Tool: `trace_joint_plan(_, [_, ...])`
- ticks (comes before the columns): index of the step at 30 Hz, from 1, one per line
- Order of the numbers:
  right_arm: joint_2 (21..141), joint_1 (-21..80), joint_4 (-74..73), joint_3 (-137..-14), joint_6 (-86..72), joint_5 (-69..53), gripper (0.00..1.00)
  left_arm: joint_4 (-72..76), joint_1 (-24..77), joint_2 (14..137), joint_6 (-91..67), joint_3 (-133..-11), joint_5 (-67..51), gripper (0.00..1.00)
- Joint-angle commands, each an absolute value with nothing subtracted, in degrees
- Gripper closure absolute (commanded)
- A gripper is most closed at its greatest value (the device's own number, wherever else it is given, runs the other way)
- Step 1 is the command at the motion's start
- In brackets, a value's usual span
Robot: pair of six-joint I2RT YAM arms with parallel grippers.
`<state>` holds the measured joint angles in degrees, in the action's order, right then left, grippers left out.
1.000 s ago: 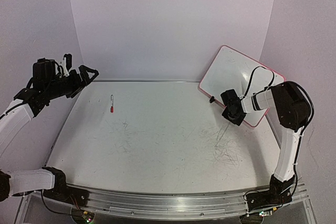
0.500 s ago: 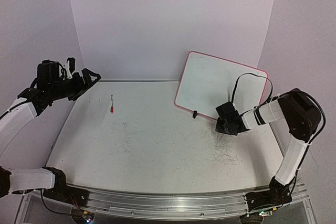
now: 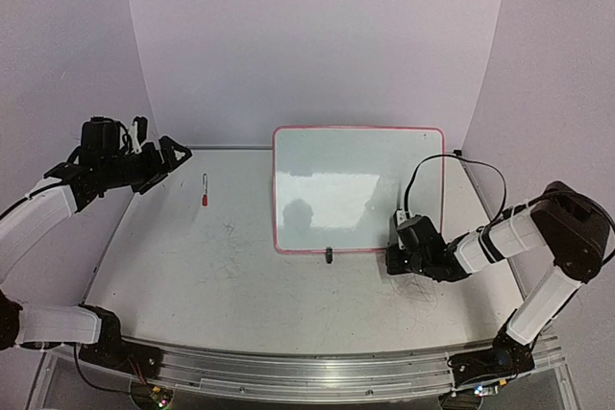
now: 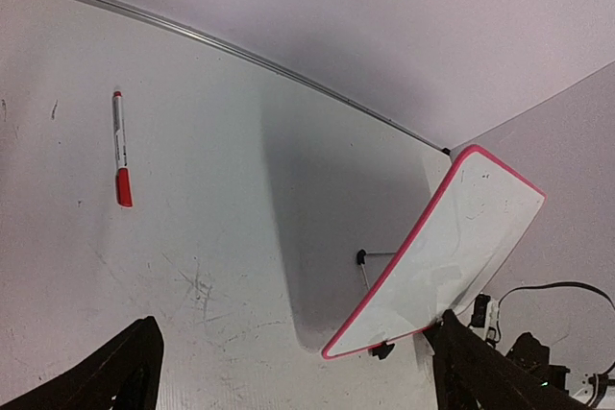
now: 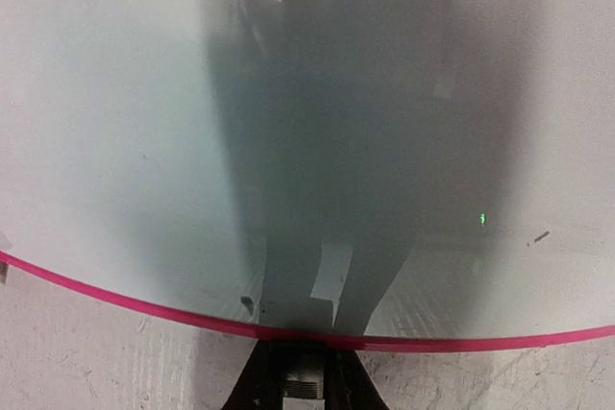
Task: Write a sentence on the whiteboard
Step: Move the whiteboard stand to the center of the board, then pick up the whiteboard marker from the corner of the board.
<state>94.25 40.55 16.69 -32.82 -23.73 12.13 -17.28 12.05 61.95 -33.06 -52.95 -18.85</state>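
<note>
Whiteboard (image 3: 356, 180): face is seen white, glossy with grey reflections; rim is coloured pink-red. Clip foot (image 3: 329, 255) is noted black. Marker (image 3: 205, 189): white barrel, red cap. Counter (image 3: 240, 266) is recorded white, scuffed, crossed by faint grey scribbles. Backdrop (image 3: 317, 36) is noted pale lilac.

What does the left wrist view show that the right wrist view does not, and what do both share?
Only the left wrist view shows the red-capped marker lying on the table, the open left gripper, and the whole whiteboard tilted up, with two black feet. Only the right wrist view shows the right gripper clamped on the whiteboard's bottom rim and a dark reflection on its face. Both show the whiteboard's pink rim, its face without writing, and the scuffed table.
</note>
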Motion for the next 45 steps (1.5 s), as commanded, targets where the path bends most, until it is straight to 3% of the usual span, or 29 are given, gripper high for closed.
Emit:
trace_joint_plan(1, [91.01,40.96,22.62,-31.68,-24.31,10.29,1.00,-14.43,12.44,61.96,-32.94,-52.37,-18.72,0.01])
trace_joint_plan(9, [90.45,41.38,21.83,-29.97,-29.93,14.00,1.00,-14.07,12.66,61.78,-33.37,-50.93,-18.20,0.01])
trace_joint_plan(19, [87.23,44.37,10.65,-33.14,-38.04,27.13,0.67,-14.00,12.75,66.61,-33.35,-51.45,-17.50,0.01])
trace_joint_plan(26, [85.29,45.29,8.81,-32.96,-39.79,26.97,0.48,-13.50,13.59,72.55,-32.05,-52.31,-15.91,0.01])
trace_joint_plan(31, [80.36,51.29,8.96,-33.19,-37.30,26.06,0.34,-13.58,13.78,82.25,-28.16,-56.27,-13.16,0.04])
trace_joint_plan(33, [78.40,52.63,8.77,-33.67,-36.53,25.00,0.24,-14.79,13.79,86.78,-26.32,-59.35,-10.89,0.05])
trace_joint_plan(35, [76.28,52.89,8.30,-33.88,-36.47,23.36,0.16,-17.56,13.80,93.48,-24.38,-64.47,-8.43,0.11])
trace_joint_plan(45, [69.26,52.96,4.29,-35.22,-34.78,20.74,0.17,-25.68,13.77,116.46,-17.95,-84.68,5.62,0.33])
